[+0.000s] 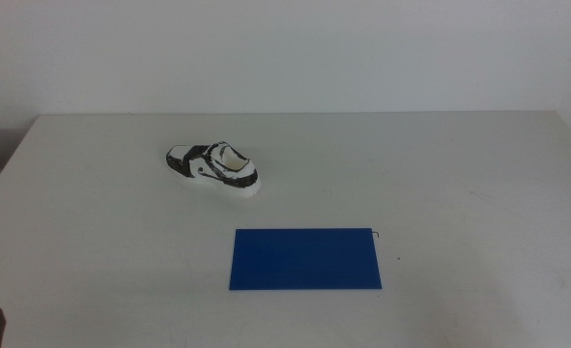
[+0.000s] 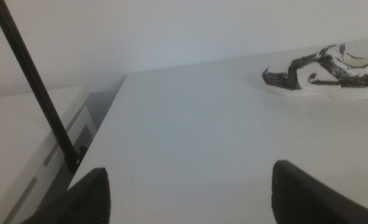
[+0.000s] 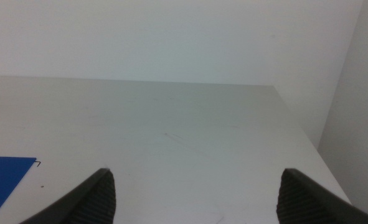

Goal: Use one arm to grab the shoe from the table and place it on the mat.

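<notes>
While neither arm has reached out yet, the shoe (image 1: 214, 169) lies on the bench (image 1: 478, 174), well apart from the mat (image 1: 304, 259). Both grippers' fingers gape wide; the left gripper (image 2: 190, 193), probably nearer, must approach first.

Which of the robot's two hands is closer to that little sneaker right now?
Probably the left. The left hand waits open at the table's near left corner, with the shoe in its wrist view. The right hand, also open, sees only the mat's edge, not the shoe.
</notes>
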Robot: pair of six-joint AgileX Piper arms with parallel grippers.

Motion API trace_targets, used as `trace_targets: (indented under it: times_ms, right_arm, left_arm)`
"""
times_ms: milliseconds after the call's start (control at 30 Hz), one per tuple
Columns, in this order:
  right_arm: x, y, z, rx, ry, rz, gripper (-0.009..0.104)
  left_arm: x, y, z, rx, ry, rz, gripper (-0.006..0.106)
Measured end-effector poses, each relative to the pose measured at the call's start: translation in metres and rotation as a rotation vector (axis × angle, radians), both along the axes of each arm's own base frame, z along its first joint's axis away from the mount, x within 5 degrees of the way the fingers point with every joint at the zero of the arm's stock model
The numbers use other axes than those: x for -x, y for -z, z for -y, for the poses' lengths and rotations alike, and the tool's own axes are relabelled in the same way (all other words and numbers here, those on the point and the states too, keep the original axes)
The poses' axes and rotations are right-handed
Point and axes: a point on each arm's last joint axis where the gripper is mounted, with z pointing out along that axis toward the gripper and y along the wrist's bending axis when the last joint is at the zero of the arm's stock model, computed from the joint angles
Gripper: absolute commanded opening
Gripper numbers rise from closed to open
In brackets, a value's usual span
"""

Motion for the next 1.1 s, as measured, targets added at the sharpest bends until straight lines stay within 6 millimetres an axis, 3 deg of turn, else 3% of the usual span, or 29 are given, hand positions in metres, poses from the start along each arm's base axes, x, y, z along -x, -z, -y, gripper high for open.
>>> trace_targets:
  times_ms: [200,400,767,1100]
  right_arm:
    - [0.000,0.000,0.000,0.000,0.000,0.000,0.066]
    - [0.000,0.000,0.000,0.000,0.000,0.000,0.066]
    - [0.000,0.000,0.000,0.000,0.000,0.000,0.066]
    - [0.000,0.000,0.000,0.000,0.000,0.000,0.066]
  left_arm:
    - [-0.004,-0.008,0.000,0.000,0.007,0.021,0.086]
    - [-0.018,-0.044,0.001,0.002,0.022,0.012,0.086]
    - [-0.074,-0.118,0.004,0.009,0.059,-0.042,0.086]
    - [-0.116,-0.159,0.004,0.061,0.047,-0.060,0.086]
